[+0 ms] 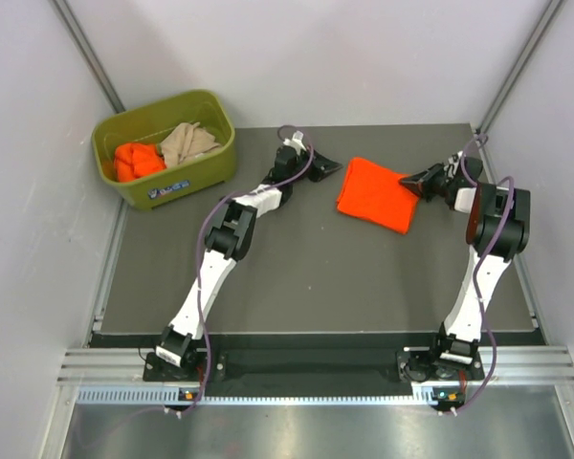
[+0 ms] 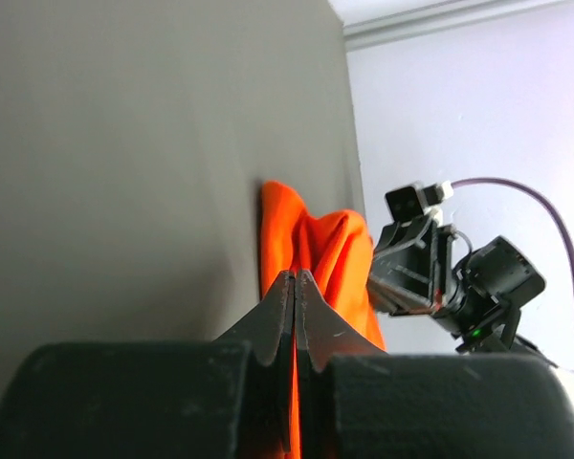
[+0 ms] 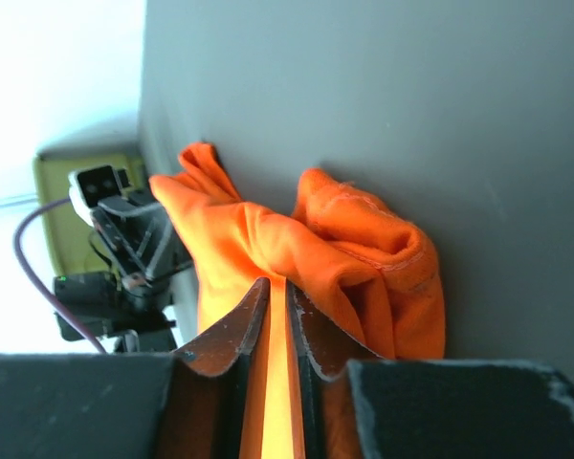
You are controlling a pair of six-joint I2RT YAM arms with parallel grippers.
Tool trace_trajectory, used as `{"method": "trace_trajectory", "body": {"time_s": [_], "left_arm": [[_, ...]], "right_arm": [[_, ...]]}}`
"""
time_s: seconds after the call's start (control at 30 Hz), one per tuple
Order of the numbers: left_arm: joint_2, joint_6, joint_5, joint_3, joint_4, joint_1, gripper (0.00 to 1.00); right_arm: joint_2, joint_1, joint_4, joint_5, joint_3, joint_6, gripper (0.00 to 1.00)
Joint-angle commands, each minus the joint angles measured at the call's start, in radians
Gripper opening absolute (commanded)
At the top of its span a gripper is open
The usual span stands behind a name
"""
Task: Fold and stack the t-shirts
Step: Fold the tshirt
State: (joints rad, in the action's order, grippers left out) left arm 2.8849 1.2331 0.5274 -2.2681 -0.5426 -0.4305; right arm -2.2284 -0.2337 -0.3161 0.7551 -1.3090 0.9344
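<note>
Orange cotton shows in one folded shirt [image 1: 373, 196], a thick square that lies on the desk [image 1: 297, 277] well apart from the green bin [image 1: 206, 175], on the bin's right. The left fingers [image 2: 282, 306] are pressed together with nothing visibly between them. They point at the folded shirt from the space between it and the bin, just beside its edge. The right fingers [image 3: 249, 316] are at the edge farthest from the bin and stand a little apart. Orange cloth shows in the narrow slit, but I cannot tell if any is pinched there. I judge the arms sit at opposite edges because a wide soft cloth needs two holds to stay flat. Inside the bin lie a crumpled orange shirt [image 1: 137, 160] and a beige shirt [image 1: 191, 142], not yet folded, so most of the task remains.
</note>
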Motion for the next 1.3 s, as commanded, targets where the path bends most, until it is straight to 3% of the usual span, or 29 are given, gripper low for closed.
{"method": "trace_trajectory", "body": {"time_s": [0.0,0.23,0.4,0.5,0.63,0.9,1.1,1.27], "left_arm": [[-0.13,-0.061,0.028,0.022,0.038,-0.008,0.0],[-0.236,-0.137,-0.004,0.064,0.069,-0.051,0.0],[-0.159,-0.038,-0.038,0.038,-0.064,-0.108,0.0],[-0.046,0.012,-0.078,-0.059,-0.103,-0.135,0.0],[0.039,0.088,-0.179,-0.106,-0.148,-0.151,0.0],[0.065,0.075,-0.346,-0.105,-0.047,-0.148,0.0],[0.044,0.057,-0.293,-0.093,-0.003,-0.128,0.0],[-0.062,-0.01,-0.15,0.005,0.023,-0.122,0.0]], "right_arm": [[0.021,0.0,-0.109,0.01,-0.022,0.063,0.13],[0.113,0.017,-0.109,0.009,-0.009,0.093,0.15],[0.085,0.02,-0.184,0.01,0.01,0.141,0.13],[0.056,0.017,-0.196,-0.003,0.013,0.142,0.12],[0.026,0.013,-0.222,-0.013,0.017,0.152,0.1],[-0.046,-0.026,-0.245,-0.056,0.054,0.147,0.09],[-0.076,-0.058,-0.206,-0.06,0.013,0.132,0.11],[-0.054,-0.059,-0.115,-0.014,-0.081,0.093,0.14]]}}
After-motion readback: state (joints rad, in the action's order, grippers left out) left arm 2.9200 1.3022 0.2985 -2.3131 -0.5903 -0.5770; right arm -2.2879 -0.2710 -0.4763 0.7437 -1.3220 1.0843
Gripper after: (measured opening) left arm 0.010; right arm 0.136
